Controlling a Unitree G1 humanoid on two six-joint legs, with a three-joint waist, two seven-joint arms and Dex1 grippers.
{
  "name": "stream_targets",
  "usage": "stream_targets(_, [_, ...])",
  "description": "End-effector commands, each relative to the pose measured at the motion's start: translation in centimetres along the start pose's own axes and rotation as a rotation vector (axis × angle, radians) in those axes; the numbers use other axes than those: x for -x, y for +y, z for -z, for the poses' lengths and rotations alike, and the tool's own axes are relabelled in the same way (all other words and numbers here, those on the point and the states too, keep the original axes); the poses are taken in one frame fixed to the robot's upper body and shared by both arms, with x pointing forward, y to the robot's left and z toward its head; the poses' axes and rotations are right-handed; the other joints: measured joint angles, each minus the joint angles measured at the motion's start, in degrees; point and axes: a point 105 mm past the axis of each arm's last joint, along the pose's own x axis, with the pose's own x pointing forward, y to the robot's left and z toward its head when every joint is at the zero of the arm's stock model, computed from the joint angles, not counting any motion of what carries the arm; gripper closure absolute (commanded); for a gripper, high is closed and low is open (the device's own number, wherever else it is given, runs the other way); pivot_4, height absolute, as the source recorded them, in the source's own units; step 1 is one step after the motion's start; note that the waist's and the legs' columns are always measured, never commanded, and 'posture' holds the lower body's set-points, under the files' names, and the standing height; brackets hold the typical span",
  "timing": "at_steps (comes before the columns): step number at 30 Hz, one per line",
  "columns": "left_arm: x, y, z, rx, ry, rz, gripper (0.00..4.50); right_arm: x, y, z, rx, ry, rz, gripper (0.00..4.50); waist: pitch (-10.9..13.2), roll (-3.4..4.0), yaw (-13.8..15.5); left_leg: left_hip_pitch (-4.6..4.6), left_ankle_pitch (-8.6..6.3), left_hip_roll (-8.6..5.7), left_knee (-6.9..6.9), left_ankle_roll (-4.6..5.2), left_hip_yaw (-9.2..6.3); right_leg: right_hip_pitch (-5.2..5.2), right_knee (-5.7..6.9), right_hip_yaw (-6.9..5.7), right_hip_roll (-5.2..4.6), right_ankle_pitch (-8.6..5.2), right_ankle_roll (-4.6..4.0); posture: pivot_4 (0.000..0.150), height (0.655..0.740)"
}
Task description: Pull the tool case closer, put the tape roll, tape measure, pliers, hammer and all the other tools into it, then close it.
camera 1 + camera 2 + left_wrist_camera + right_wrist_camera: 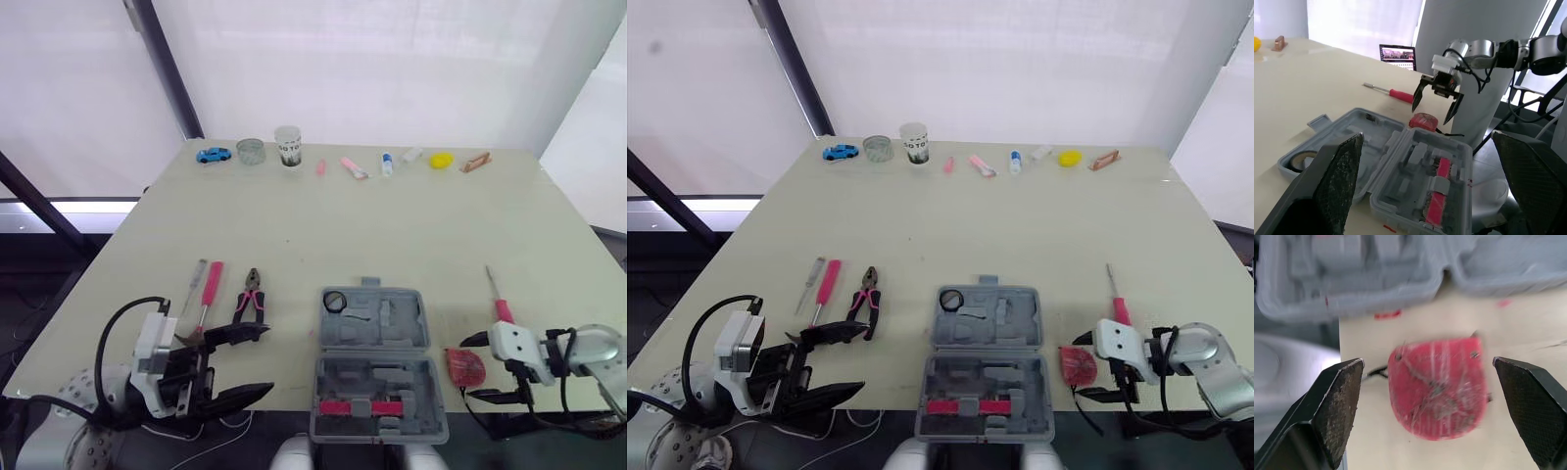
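Observation:
The grey tool case (pixel 377 338) lies open at the table's front centre, with a black tape roll (pixel 335 302) in its far half and a pink-red tool (pixel 358 407) in its near half. A red tape measure (pixel 462 362) lies on the table just right of the case. My right gripper (pixel 475 369) is open, its fingers (pixel 1337 401) on either side of the tape measure (pixel 1440 387). A red-handled screwdriver (pixel 500 299) lies beyond it. Left of the case are pliers (pixel 251 297), a pink-handled hammer (pixel 209 286) and a thin tool (pixel 194 282). My left gripper (pixel 266 360) is open near the front edge.
Along the far edge stand a blue toy car (pixel 213 155), a glass (pixel 251 151), a paper cup (pixel 287 145), small pink items, a yellow object (pixel 442 160) and a wooden piece (pixel 475 162). A laptop (pixel 1397 51) sits off the table's right side.

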Motion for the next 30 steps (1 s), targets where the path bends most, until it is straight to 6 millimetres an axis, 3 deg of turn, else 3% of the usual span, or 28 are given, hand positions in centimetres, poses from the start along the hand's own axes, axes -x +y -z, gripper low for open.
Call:
stream_targets(1, [-0.2,-0.4,-0.3,-0.031,0.006,0.031,0.00,-0.3,-0.6,0.2,0.043,0.020,0.004,0.06,0.00,0.01,-0.13,0.00,0.00,0.00,0.01,0.00,0.01,0.00,0.01,0.00,0.00,0.00,0.00,0.150,0.7400])
stream_targets(13, [-0.6,-0.5,-0.1,-0.036,0.005,0.051,0.00,-0.3,-1.6,-0.2,0.048,-0.015,0.036,0.06,0.00,0.02,-0.17,0.01,0.00,0.01,0.01,0.00,0.01,0.01,0.02,0.01,0.00,0.01,0.00,0.150,0.7400])
stream_targets(14, [-0.7,-0.5,-0.1,-0.035,0.005,0.052,0.00,-0.3,-1.6,-0.4,0.052,-0.021,0.034,0.60,0.00,0.02,-0.16,0.01,0.00,0.01,0.01,0.00,0.01,0.01,0.02,0.01,0.00,0.01,0.00,0.150,0.7400])
stream_targets(17, [-0.7,-0.4,-0.1,-0.034,0.005,0.052,0.00,-0.3,-1.5,-0.7,0.067,-0.024,0.027,1.60,0.00,0.03,-0.16,0.01,0.00,0.01,0.01,0.00,0.00,0.01,0.03,0.00,0.00,0.01,0.00,0.150,0.7400])
stream_targets(21, [-0.8,-0.4,-0.1,-0.034,0.003,0.048,0.00,-0.2,-1.5,-0.9,0.078,-0.022,0.017,1.61,0.00,0.03,-0.16,0.01,0.00,0.01,0.01,0.00,0.00,0.01,0.03,0.01,0.00,0.01,0.00,0.150,0.7400])
stream_targets(25, [-0.8,-0.2,-0.1,-0.040,-0.001,0.030,0.00,0.5,-2.3,-2.8,0.100,-0.037,0.037,1.61,0.01,0.04,-0.16,0.01,0.00,0.02,0.02,0.00,0.00,0.00,0.04,0.00,0.00,0.01,0.00,0.150,0.7400])
stream_targets(30, [-0.6,0.3,-0.4,-0.051,-0.030,-0.026,0.00,1.2,-3.4,-8.1,0.223,-0.017,0.012,1.61,0.10,0.20,-0.42,0.04,0.00,0.05,0.04,0.00,-0.06,-0.05,0.12,0.08,-0.01,0.02,0.01,0.150,0.7400])
